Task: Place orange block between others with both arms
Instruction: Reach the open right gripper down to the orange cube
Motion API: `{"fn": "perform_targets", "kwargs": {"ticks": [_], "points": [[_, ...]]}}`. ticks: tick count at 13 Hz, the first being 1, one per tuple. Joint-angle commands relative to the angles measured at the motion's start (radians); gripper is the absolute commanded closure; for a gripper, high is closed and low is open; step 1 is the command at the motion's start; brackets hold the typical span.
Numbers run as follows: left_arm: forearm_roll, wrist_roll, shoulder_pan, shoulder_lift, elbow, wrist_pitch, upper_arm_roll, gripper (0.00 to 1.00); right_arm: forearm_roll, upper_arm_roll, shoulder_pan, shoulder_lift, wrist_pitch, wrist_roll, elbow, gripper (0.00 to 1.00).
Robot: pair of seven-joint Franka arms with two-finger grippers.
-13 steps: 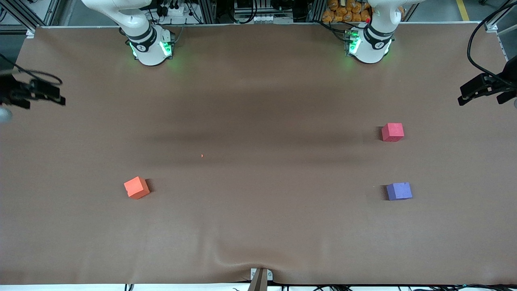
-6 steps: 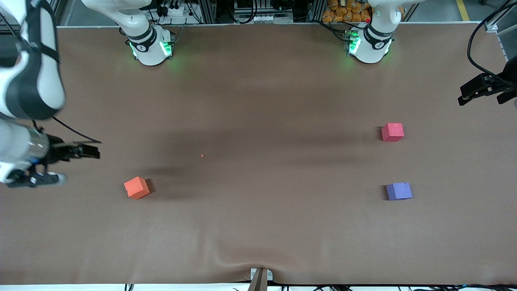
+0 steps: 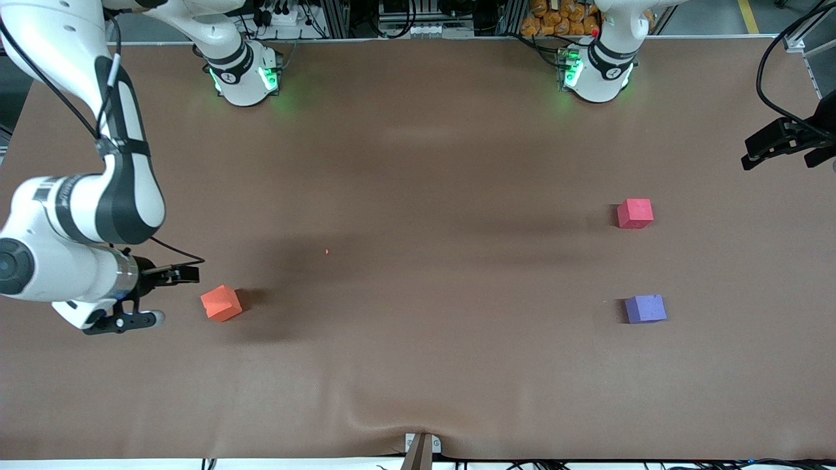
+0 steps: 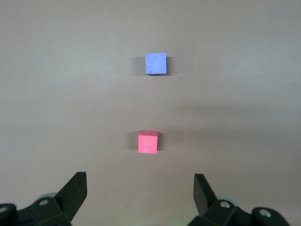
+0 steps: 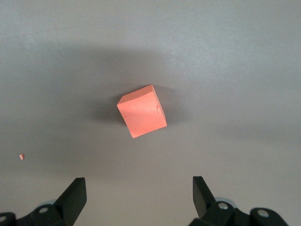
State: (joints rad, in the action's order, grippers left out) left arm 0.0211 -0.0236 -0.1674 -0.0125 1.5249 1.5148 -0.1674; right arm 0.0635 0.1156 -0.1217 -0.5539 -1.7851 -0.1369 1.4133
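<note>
- The orange block [image 3: 221, 303] lies on the brown table [image 3: 418, 365] toward the right arm's end, turned askew, touched by nothing.
- The right gripper [image 3: 160, 294] hangs just beside the block, at its nine o'clock in the front view, fingers spread and empty.
- The right wrist view shows what the front view hides: both finger tips [image 5: 75, 195] stand wide apart with the orange block [image 5: 141, 111] clear of them, and a tiny orange crumb [image 5: 21, 156] lies on the cloth.
- The red-pink block [image 3: 635, 213] and the purple block [image 3: 645, 309] sit toward the left arm's end, well apart, the purple one nearer the front camera.
- The left gripper [image 3: 784, 145] waits at the table's edge; the front view shows only part of it.
- The left wrist view shows its fingers [image 4: 203, 190] released wide, with the red-pink block [image 4: 147, 141] and the purple block [image 4: 155, 63] in line, the purple at twelve o'clock.
</note>
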Motion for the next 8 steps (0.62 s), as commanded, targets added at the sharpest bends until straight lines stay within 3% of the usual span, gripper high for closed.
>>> {"fn": "perform_targets", "kwargs": {"ticks": [1,5,8], "points": [[0.005,0.008,-0.009,-0.009,-0.006,-0.005,-0.006,0.00,0.016,0.003,-0.003,-0.050,-0.046,-0.055,-0.014,0.00],[0.003,0.008,-0.009,-0.017,-0.012,-0.002,-0.006,0.00,0.110,0.004,0.013,-0.133,-0.135,-0.268,-0.013,0.00],[0.002,0.008,-0.009,-0.014,-0.008,-0.002,-0.006,0.00,0.128,0.004,0.016,-0.185,-0.160,-0.296,-0.013,0.00]]}}
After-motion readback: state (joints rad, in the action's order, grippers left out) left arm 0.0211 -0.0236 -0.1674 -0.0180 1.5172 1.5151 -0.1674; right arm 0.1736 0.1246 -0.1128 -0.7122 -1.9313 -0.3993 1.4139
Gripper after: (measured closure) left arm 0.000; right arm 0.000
